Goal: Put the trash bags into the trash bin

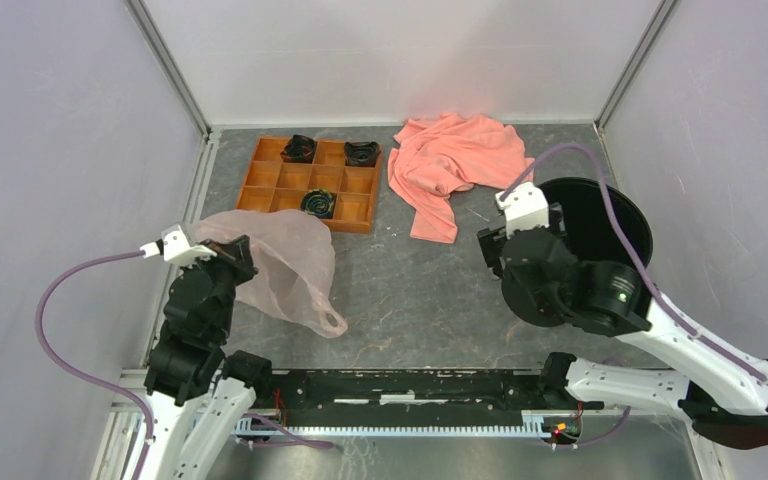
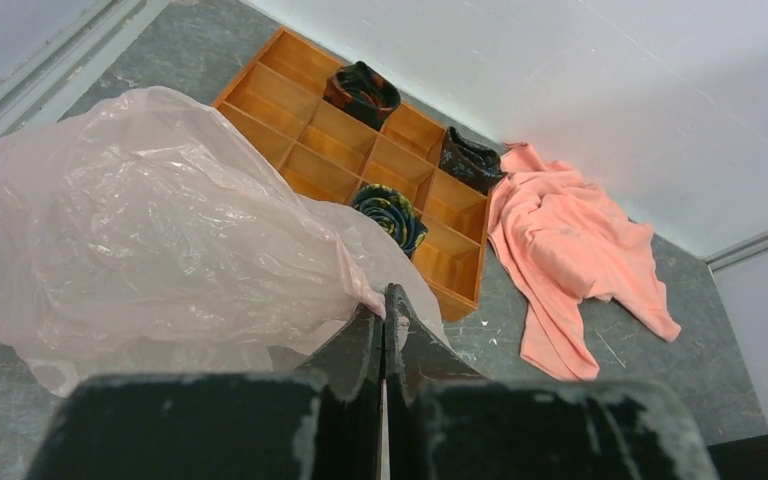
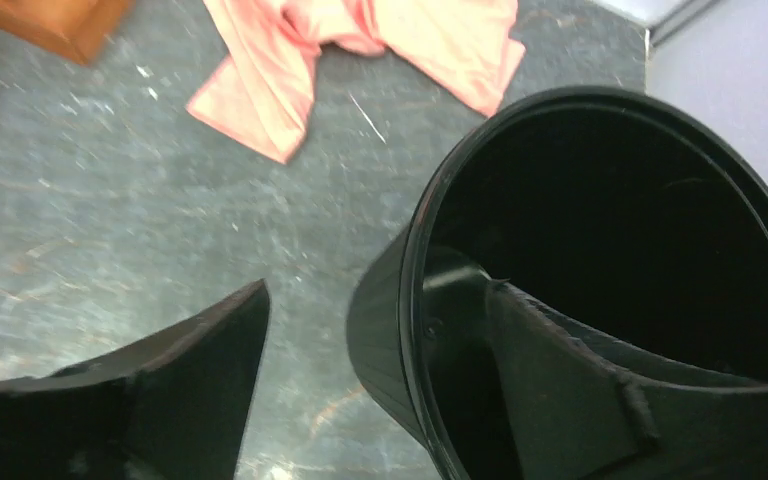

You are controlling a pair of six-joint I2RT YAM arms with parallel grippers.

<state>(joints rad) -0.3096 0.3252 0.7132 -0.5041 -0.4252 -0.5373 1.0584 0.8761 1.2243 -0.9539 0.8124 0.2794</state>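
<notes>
Grey table [image 1: 420, 290]; left pincer [image 2: 384, 300] pinches bag [image 2: 140, 220]; right pincer [image 3: 375, 290] straddles bin [image 3: 640, 250] rim.

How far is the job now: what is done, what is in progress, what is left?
Done: nothing; the bag is outside the bin. In hand: left gripper shut on the bag; right gripper open astride the bin wall. Left: bring the bag over and put it in.

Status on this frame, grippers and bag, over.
Left gripper shut on the bag. Right gripper open, straddling the bin rim. Bag far left, not yet in bin. At the back, cloth and tray, off the path.
</notes>
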